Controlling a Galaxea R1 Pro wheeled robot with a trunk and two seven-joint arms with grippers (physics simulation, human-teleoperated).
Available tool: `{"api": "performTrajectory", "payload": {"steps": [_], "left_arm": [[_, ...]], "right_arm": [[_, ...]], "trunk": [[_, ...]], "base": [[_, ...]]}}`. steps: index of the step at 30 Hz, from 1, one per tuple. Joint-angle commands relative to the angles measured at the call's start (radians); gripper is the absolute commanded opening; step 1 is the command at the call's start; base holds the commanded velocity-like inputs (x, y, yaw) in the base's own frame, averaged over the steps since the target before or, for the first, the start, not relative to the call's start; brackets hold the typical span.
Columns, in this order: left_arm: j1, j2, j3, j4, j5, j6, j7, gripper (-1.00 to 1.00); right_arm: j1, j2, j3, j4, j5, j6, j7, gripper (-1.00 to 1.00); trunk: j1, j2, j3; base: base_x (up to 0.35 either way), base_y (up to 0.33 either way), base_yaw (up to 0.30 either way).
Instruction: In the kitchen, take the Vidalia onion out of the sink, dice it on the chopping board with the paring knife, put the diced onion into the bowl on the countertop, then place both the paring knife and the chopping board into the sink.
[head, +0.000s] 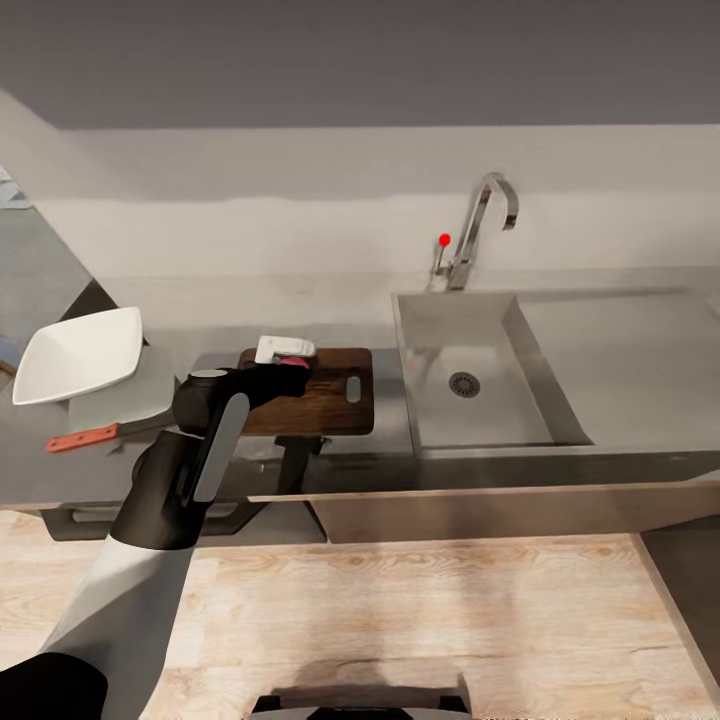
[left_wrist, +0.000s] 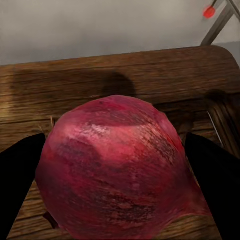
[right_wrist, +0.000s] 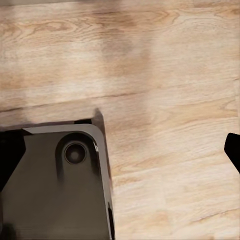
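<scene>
My left gripper (head: 287, 359) is shut on the pinkish-red Vidalia onion (left_wrist: 112, 167), with a dark finger on each side of it. It holds the onion (head: 294, 361) at the left part of the brown chopping board (head: 330, 395), whose wood grain (left_wrist: 150, 75) lies right behind the bulb. The paring knife (head: 82, 438) with its reddish handle lies on the grey countertop (head: 210, 345) to the left. Just behind it stands the white bowl (head: 80, 355). Right of the board, the steel sink (head: 500, 410) has nothing in it. My right gripper (right_wrist: 120, 155) hangs open over the floor.
A chrome tap (head: 482, 225) with a red knob (head: 444, 239) stands behind the sink. The wall runs close behind the counter. Light wooden floor (head: 420, 620) lies in front of the cabinets. The robot's dark base (right_wrist: 55, 185) is under the right gripper.
</scene>
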Motion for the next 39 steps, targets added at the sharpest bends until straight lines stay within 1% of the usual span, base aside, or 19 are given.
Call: {"api": "performTrajectory", "payload": {"steps": [1, 16, 32, 39], "left_arm": [[-0.001, 0.0, -0.001, -0.001, 0.01, 0.004, 0.01, -1.0], [0.0, 0.0, -0.001, -0.001, 0.01, 0.004, 0.01, -1.0], [-0.001, 0.0, -0.001, -0.002, 0.01, 0.004, 0.01, -1.0], [0.0, 0.0, -0.001, -0.003, 0.01, 0.004, 0.01, -1.0]], "right_arm": [[0.001, 0.0, 0.001, -0.001, 0.0, -0.001, -0.003, 1.0], [0.001, -0.001, 0.001, -0.001, 0.0, -0.001, -0.003, 1.0], [0.001, -0.001, 0.001, -0.001, 0.0, -0.001, -0.003, 1.0], [0.001, 0.0, 0.001, -0.001, 0.0, -0.001, -0.003, 1.0]], "trunk": [[0.001, -0.002, -0.003], [0.001, -0.002, -0.023], [0.001, -0.002, -0.025], [0.001, -0.002, -0.025]], "base": [[0.0, 0.0, 0.0], [0.0, 0.0, 0.0], [0.004, 0.0, 0.0], [0.17, 0.0, 0.0]]}}
